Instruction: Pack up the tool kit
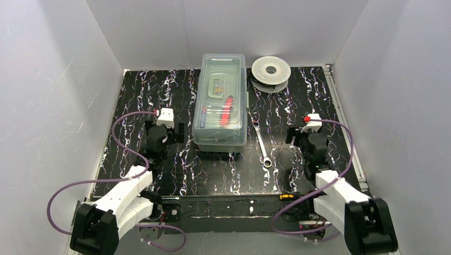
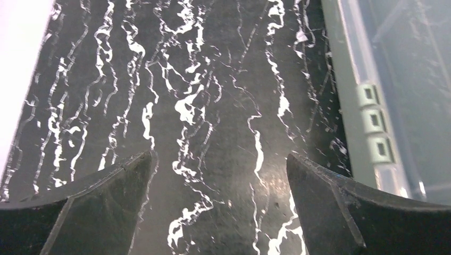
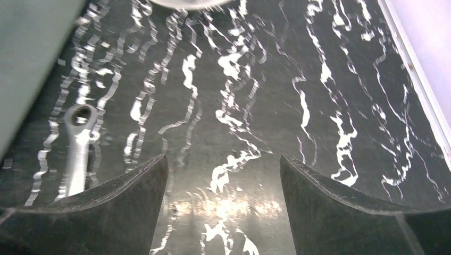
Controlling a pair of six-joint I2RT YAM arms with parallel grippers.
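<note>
Item one, far left: left gripper (image 2: pixel 220 155), jaws wide apart, nothing between them, hanging over bare black marbled table (image 1: pixel 207 175); the fingertips do not touch the surface. Item two, centre: tool kit box (image 1: pixel 220 137), long side running away from me, pale green base under a translucent lid that lies on top. The lid clouds the contents; I can pick out a red-handled tool (image 1: pixel 227 109) and a pale tray, the rest is too hazy to name. In the left wrist view only the box's flank shows, cut off at the right edge, with three small square tabs (image 2: pixel 372 122). Item three, just right of the box and apart from it: wrench (image 1: pixel 261 143), flat on the table, ring end towards me; in the right wrist view its handle runs under the left finger and is partly hidden. Item four, back right: white wire spool (image 1: pixel 271 69), near the box's far corner; only a blurred sliver of it shows from the right wrist. Item five, far right: right gripper (image 3: pixel 222 156), jaws spread, holding nothing, the wrench lying outside them.
</note>
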